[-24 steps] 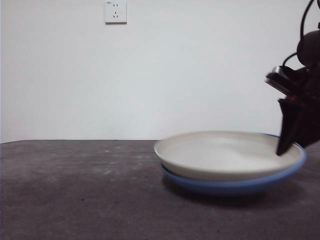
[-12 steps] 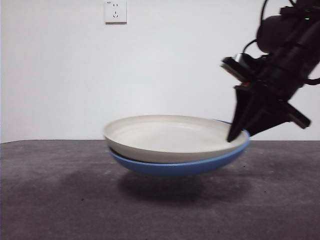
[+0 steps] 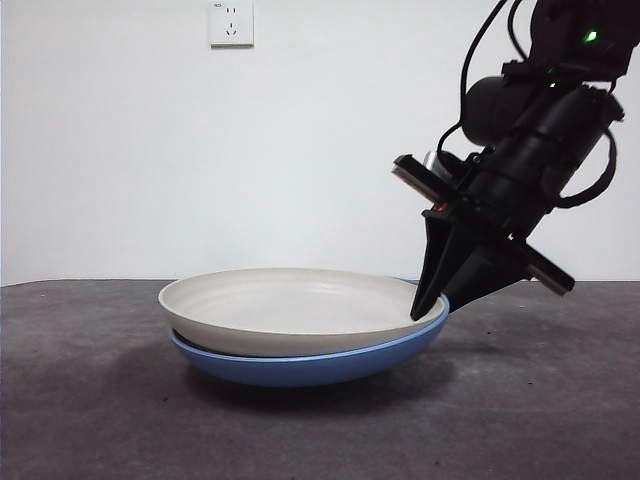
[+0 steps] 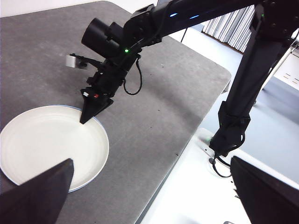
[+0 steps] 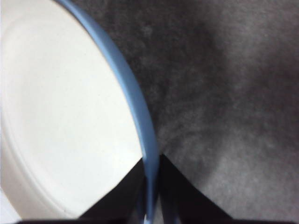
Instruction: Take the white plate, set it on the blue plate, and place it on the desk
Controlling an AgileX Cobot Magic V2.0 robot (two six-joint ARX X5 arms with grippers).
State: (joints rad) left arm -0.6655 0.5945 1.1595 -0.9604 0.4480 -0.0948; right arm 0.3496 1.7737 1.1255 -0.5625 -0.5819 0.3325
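Right gripper [image 3: 432, 308] is clamping the blue plate [image 3: 300, 365] by its rim, white plate [image 3: 290, 310] nested inside, over the desk [image 3: 90, 400]. Left gripper [image 4: 154, 196] is waiting, jaws wide.

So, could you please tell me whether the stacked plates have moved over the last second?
Yes. The white plate and blue plate, gripped by the right gripper, shifted left toward the wall socket, rising then lowering again.
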